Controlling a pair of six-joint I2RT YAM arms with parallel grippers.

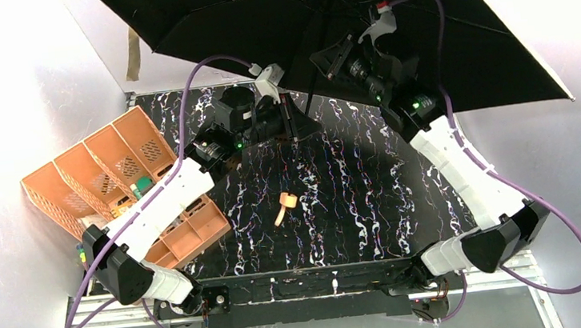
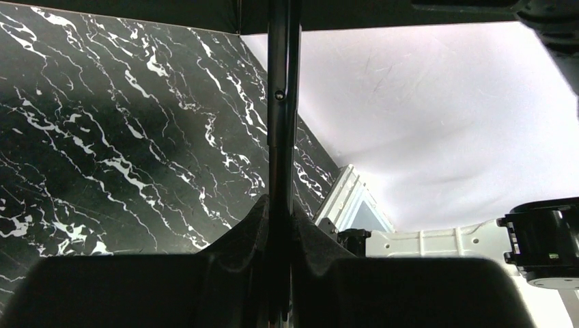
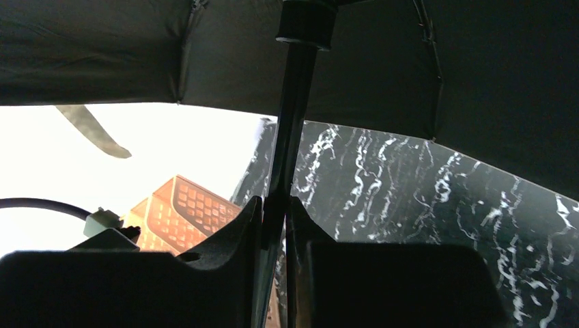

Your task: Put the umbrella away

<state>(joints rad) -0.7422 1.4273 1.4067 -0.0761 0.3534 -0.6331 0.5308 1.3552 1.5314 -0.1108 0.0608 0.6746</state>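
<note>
Spreading over the far edge of the tabletop [image 1: 355, 198], the umbrella [image 1: 273, 13] stands fully open in the top view, its black inner side facing the camera and a tan strap [image 1: 133, 54] hanging from its left rim. The left gripper [image 1: 297, 121] and the right gripper [image 1: 331, 57] both reach in under the canopy, the right one farther up. A small tan handle [image 1: 285, 206] shows over the middle of the tabletop; whether it rests on the surface is hard to tell from above. At the left edge lies the orange organizer [image 1: 102, 162], tilted, with the left arm crossing its near part. Most of its compartments look bare, while one middle compartment holds a small green item [image 1: 141, 186], possibly with other bits beside it.

In the left wrist view, the left gripper's fingers [image 2: 256, 219] are closed on the umbrella's black shaft [image 2: 282, 102], one on each side and touching it. The shaft runs straight up to the canopy edge, the marbled tabletop lies to the left, and the right arm [image 2: 444, 242] shows white at lower right.

In the right wrist view, the right gripper's fingers [image 3: 249, 219] clamp the same shaft just below its black collar. The canopy [image 3: 102, 48] fills the top, and the organizer's mesh wall shows beyond the fingers at left.
</note>
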